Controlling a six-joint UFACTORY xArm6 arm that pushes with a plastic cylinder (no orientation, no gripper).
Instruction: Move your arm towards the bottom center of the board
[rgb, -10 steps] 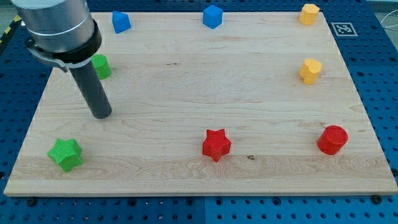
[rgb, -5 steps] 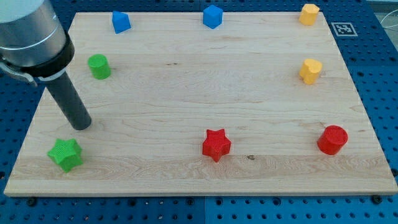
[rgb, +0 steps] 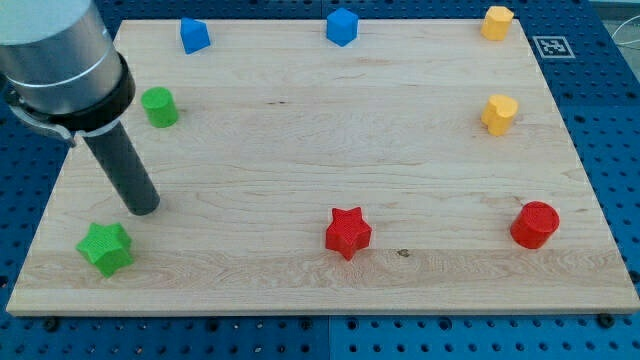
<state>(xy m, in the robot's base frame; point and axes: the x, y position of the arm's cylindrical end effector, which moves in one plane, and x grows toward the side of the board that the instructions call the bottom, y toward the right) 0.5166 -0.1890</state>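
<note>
**Eight blocks on the board, my tip at the lower left**

The wooden board lies on a blue perforated tabletop. Eight small blocks sit on it, two of each colour.

Green, two: a green cylinder near the view's left edge, and a green star in the lower left corner.

Blue, two: a blue block at the view's top left, its shape hard to make out, and a blue cube at the top centre.

Yellow, two: a yellow block in the top right corner, and a yellow heart-like block below it on the right side.

Red, two: a red star near the bottom centre, and a red cylinder towards the bottom right.

One dark rod comes down from the arm's grey housing at the view's upper left. My tip rests on the wood between the two green blocks, just above and to the right of the green star, touching neither. The red star, which sits close to the bottom centre, is well apart from my tip, off to the view's right.

The arm carries no hand, only the rod, so there is nothing released or clenched to report.

One black-and-white marker tag is fixed at the board's top right corner.
</note>
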